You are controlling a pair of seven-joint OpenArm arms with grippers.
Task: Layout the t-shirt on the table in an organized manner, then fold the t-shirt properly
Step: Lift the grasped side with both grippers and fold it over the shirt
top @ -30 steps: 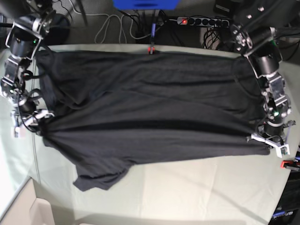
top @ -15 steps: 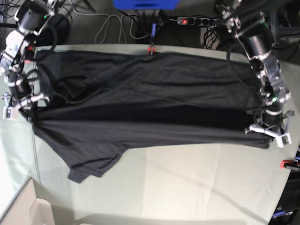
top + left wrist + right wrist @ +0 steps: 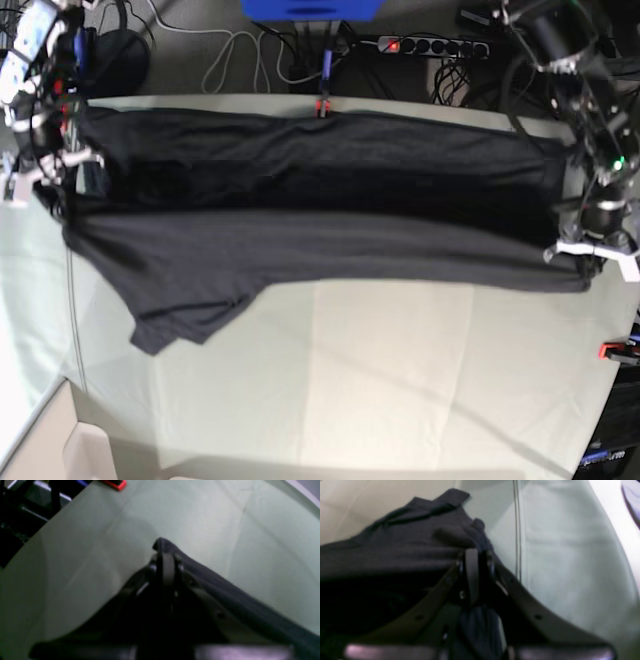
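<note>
The black short-sleeved cotton t-shirt [image 3: 330, 220] was stretched as a long dark band across the far half of the large table covered in pale grey-green cloth [image 3: 400, 390], its far edge lying along the table's far rim beside a small red clamp [image 3: 322, 106]. One sleeve [image 3: 175, 320] hung out from the band toward the table's near side, at the end held by the right arm. The left gripper [image 3: 598, 258], seen from the base view at the shirt's other end, had its fingers pressed together on a corner of the fabric; the left wrist view showed a small tuft of black cloth [image 3: 162, 545] protruding past the closed fingertips, above bare table cloth [image 3: 225, 517]. The right gripper [image 3: 30, 185] likewise pinched the shirt's edge, with bunched fabric [image 3: 420, 535] spreading away from its closed fingers [image 3: 471, 572]. A second red clamp [image 3: 616, 351] sat at the table's edge near the left gripper.
</note>
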